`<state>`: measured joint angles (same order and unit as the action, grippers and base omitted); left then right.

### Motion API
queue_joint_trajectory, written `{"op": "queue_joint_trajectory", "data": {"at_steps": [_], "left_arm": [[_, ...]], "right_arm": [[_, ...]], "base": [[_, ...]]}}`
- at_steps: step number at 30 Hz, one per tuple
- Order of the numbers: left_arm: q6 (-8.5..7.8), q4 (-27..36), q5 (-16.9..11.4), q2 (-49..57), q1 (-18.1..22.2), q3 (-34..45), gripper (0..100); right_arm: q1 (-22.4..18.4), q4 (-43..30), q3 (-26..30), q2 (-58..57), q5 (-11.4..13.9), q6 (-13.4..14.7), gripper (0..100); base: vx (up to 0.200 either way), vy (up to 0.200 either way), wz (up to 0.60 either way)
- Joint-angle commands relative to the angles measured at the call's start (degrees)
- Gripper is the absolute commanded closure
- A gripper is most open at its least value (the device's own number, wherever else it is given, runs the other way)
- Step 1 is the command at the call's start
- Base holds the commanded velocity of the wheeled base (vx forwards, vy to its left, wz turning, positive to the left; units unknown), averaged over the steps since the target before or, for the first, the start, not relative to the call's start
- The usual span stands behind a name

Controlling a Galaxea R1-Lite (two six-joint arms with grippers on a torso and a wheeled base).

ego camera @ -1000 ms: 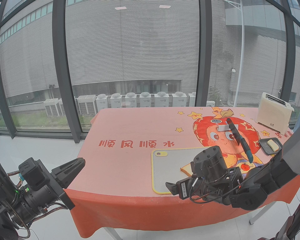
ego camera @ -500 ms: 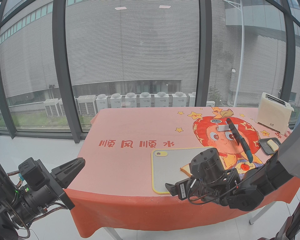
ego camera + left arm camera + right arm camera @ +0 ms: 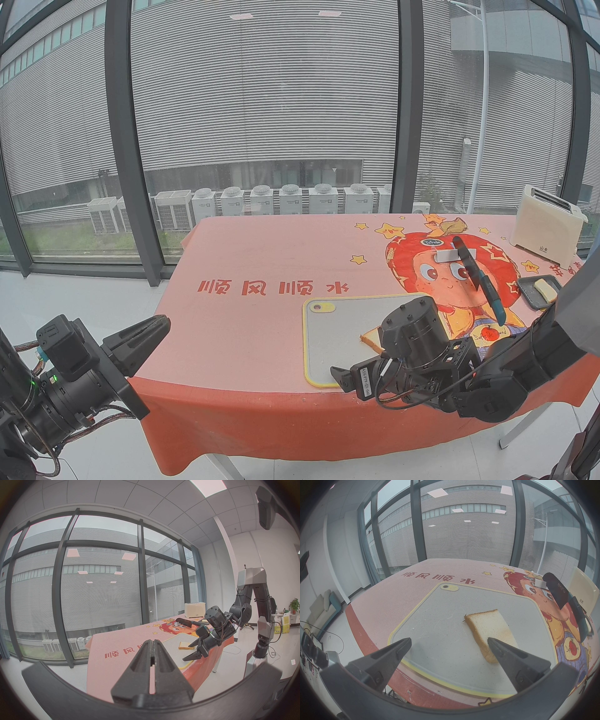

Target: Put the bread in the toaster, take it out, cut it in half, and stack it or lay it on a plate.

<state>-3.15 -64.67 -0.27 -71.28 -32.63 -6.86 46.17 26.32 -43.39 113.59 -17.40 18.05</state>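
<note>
Lying flat on the grey, yellow-rimmed cutting board (image 3: 437,620), toward its right half, is one half of the cut slice of bread (image 3: 490,628), with its crust edge toward the board's near side. The right gripper (image 3: 449,641) hovers over the board's near edge with its jaws spread wide and nothing between them. One finger is above bare board and the other is above the near end of the bread.

Off the board's right side, a small dark tray (image 3: 525,289) holds the other half of the bread. Farther right and beyond the board stands the cream toaster (image 3: 549,226); the inside of its top slot cannot be made out. A knife (image 3: 480,279) with a dark blade and a teal handle lies on the tablecloth (image 3: 262,325) between the board and the toaster.

In the head view the right arm covers the board's right part and most of the bread, leaving one corner of the slice showing, and it cuts off the tray's near corner.

The left gripper (image 3: 152,644) is held well to the left of the board, off the table's near corner, its fingers pressed together with nothing in them.
</note>
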Motion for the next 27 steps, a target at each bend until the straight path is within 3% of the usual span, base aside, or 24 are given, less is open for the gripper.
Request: {"op": "queue_joint_trajectory", "data": {"at_steps": [1,16,21,27], "left_arm": [[-0.02,-0.02,0.0,0.0,-0.06,-0.08,100],[-0.02,-0.02,0.0,0.0,-0.06,-0.08,100],[-0.02,-0.02,0.0,0.0,-0.06,-0.08,100],[-0.02,-0.02,0.0,0.0,-0.06,-0.08,100]], "right_arm": [[0.06,-0.22,0.06,0.23,0.08,-0.04,100],[-0.37,-0.13,-0.38,-0.56,-0.18,-0.21,100],[-0.46,-0.13,-0.56,-0.65,-2.82,-1.97,100],[-0.37,-0.22,-0.56,-0.65,-2.91,-2.94,100]], "base": [[0.0,0.0,0.0],[0.0,0.0,0.0],[0.0,0.0,0.0],[0.0,0.0,0.0]]}}
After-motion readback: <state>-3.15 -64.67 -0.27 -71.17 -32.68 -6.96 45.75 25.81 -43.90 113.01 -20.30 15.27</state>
